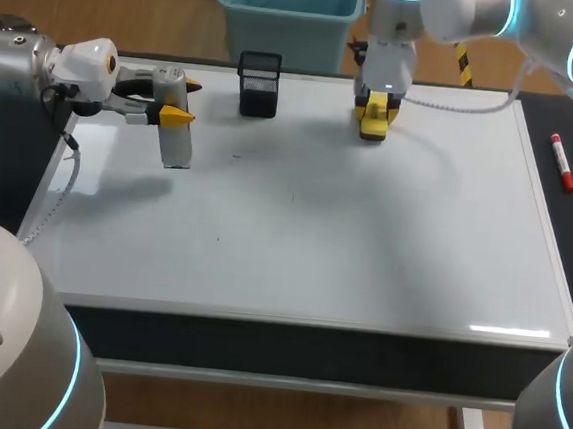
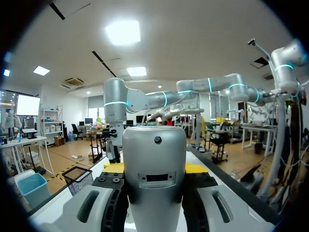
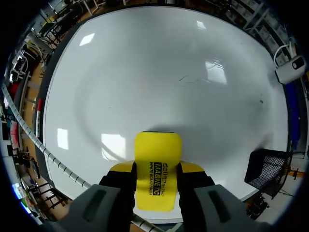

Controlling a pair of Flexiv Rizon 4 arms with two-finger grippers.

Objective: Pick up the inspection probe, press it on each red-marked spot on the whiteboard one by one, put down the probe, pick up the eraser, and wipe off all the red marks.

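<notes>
The whiteboard (image 1: 316, 217) covers most of the table and carries only faint grey traces (image 3: 193, 79); I see no red marks on it. My left gripper (image 1: 181, 102) hovers over the board's back left part, shut on the silver-grey inspection probe (image 1: 176, 143), which hangs down above the surface. In the left wrist view the probe (image 2: 154, 169) fills the space between the fingers. My right gripper (image 1: 376, 110) is at the board's back edge, shut on the yellow eraser (image 1: 375, 125). The eraser (image 3: 157, 150) sits at or just above the board (image 3: 145, 72).
A black mesh basket (image 1: 259, 84) stands at the back edge between the two grippers and shows beside the eraser in the right wrist view (image 3: 268, 171). A red marker (image 1: 562, 163) lies on the dark table right of the board.
</notes>
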